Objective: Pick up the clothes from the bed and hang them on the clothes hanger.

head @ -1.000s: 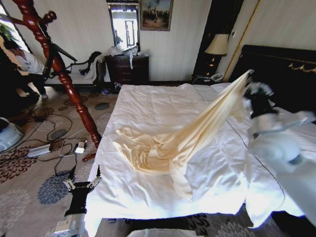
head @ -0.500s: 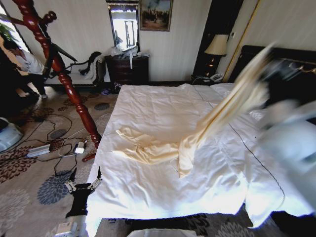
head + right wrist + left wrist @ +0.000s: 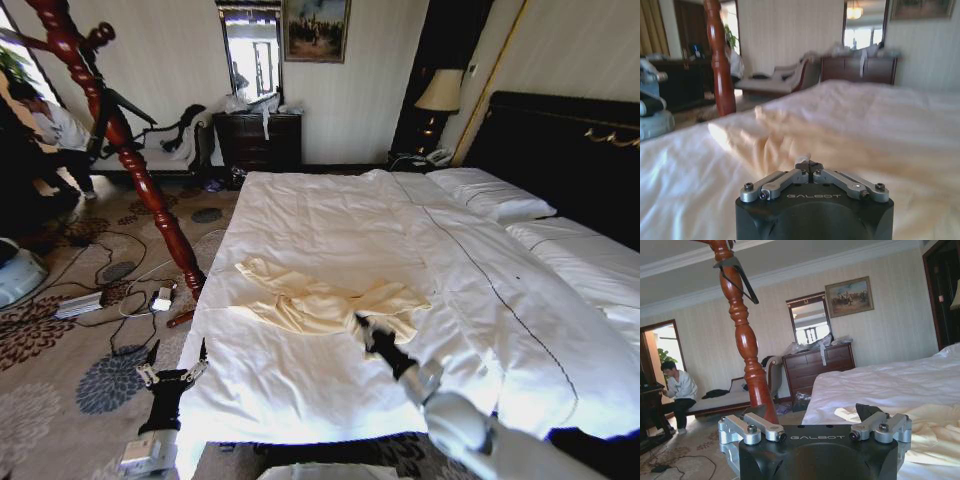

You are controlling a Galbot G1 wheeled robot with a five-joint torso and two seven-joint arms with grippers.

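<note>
Progress: the clothes [image 3: 322,303] lie on the bed [image 3: 330,215]; we've hung nothing.
Right gripper [image 3: 368,335]: closed, seemingly empty.
Left gripper [image 3: 170,372]: open, parked.

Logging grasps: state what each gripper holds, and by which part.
Left gripper, fingers open beside the bed, holds nothing. Right gripper has its fingers shut at the clothes' near edge; whether they pinch cloth cannot be told.

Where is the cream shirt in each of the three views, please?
Head view: the cream shirt lies crumpled on the white duvet, just beyond the right claw.
Left wrist view: at the lower right, behind the left claw.
Right wrist view: mid-frame, blurred.
Shared landmark: the red-brown wooden stand.
</note>
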